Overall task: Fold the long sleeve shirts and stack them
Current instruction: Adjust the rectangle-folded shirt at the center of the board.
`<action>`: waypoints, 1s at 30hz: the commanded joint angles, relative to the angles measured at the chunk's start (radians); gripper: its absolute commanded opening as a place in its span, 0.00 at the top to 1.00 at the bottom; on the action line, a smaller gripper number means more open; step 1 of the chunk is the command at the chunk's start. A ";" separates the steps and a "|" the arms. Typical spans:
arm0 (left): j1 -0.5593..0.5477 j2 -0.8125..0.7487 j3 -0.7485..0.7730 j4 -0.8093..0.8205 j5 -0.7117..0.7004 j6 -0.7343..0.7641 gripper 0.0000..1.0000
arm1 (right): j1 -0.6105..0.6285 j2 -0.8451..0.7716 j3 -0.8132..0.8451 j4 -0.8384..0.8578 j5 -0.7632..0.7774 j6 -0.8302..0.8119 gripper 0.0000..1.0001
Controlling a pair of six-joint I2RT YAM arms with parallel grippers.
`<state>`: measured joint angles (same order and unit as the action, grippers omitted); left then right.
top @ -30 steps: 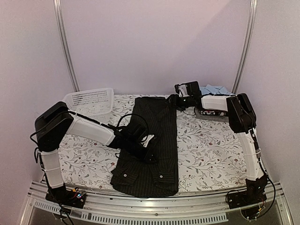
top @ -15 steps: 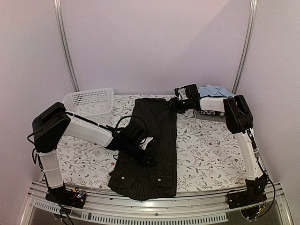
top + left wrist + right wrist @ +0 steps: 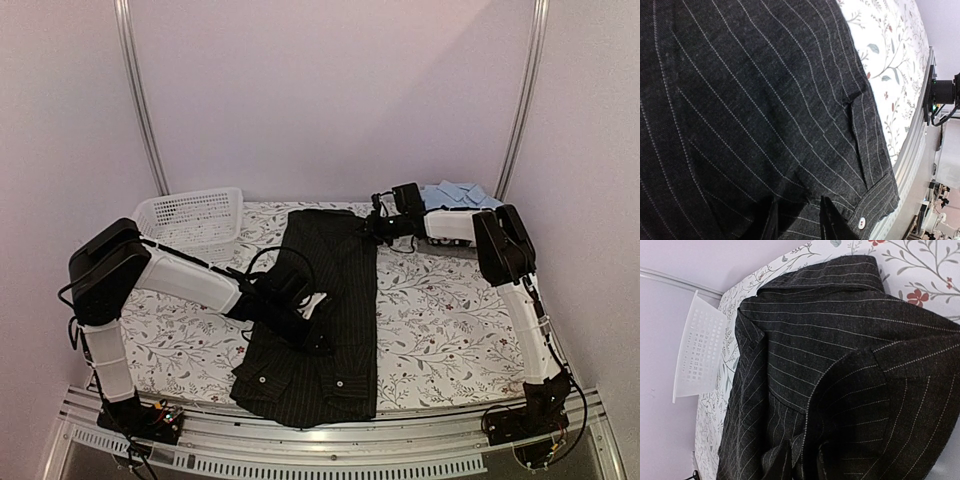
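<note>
Two arms reached over the flowery table. Right of the white basket, the left gripper rested part open on the black striped shirt lying in the middle. The right gripper sat at its collar; those fingers were closing. The light blue shirt sat back right.

Shirt on table, basket far left
</note>
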<state>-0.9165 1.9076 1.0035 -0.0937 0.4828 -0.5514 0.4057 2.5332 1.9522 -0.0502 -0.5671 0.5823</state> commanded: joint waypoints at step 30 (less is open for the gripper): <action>-0.024 0.009 -0.005 -0.075 0.002 0.002 0.71 | -0.013 -0.171 -0.069 -0.064 0.243 -0.021 0.62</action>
<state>-0.9165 1.9076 1.0035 -0.0937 0.4862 -0.5507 0.3794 2.5034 1.9003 -0.0017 -0.4946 0.6571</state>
